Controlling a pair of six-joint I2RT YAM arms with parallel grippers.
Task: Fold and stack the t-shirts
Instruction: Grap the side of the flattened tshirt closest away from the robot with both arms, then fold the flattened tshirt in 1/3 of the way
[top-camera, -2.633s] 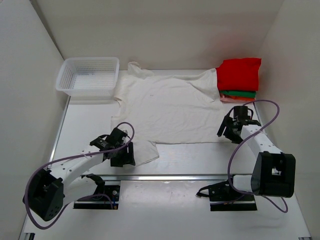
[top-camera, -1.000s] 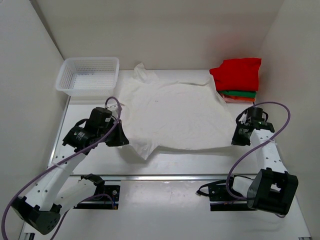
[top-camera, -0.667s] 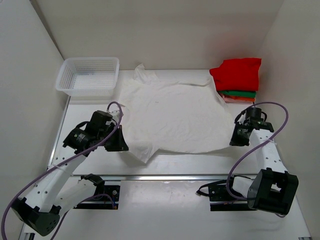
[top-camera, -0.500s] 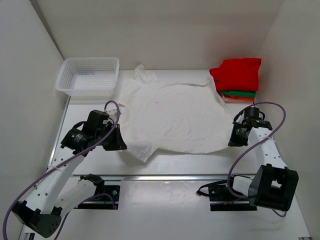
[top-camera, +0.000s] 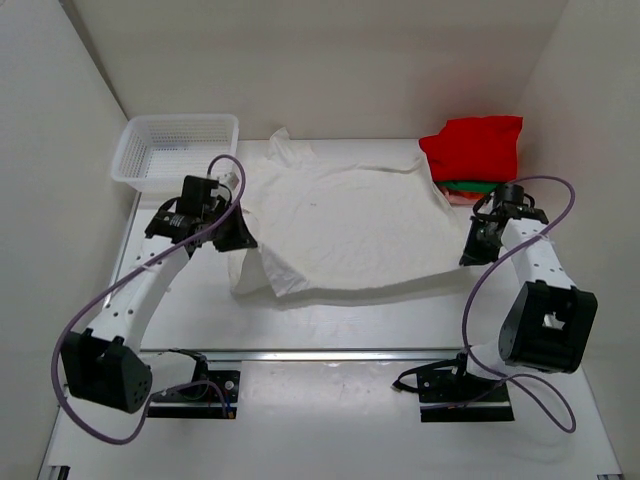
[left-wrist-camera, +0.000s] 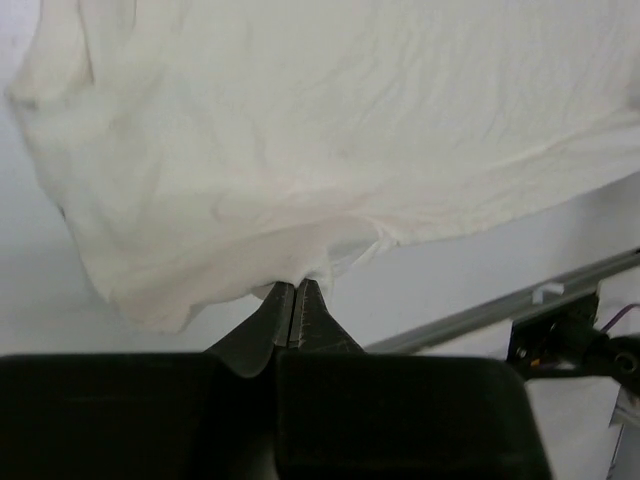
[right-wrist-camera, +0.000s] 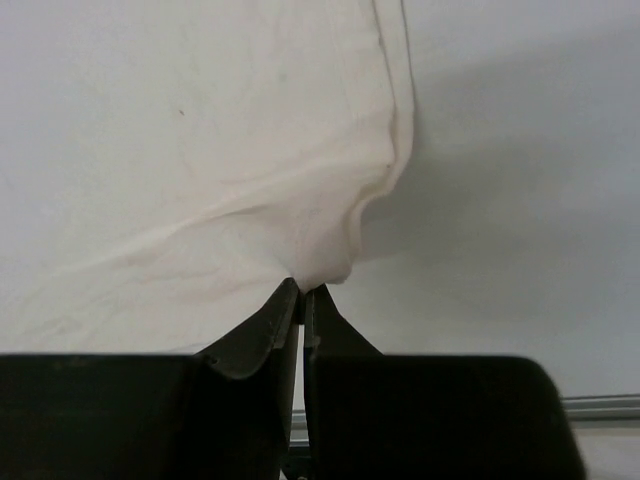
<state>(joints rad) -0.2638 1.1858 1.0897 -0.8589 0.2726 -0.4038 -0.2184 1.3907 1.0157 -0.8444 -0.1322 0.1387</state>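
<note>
The bare strip of table (top-camera: 350, 325) near the bases has widened, since both arms have carried the cream t-shirt's (top-camera: 340, 220) near hem farther back. The left gripper (left-wrist-camera: 293, 298) and right gripper (right-wrist-camera: 302, 290) are each clenched on that hem. Beyond, the shirt's far end lies between the basket (top-camera: 175, 150) and the red-topped stack (top-camera: 478, 148).

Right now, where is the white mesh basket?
In the top view the white mesh basket sits at the far left corner of the table, left of the cream t-shirt and beyond the left gripper.
</note>
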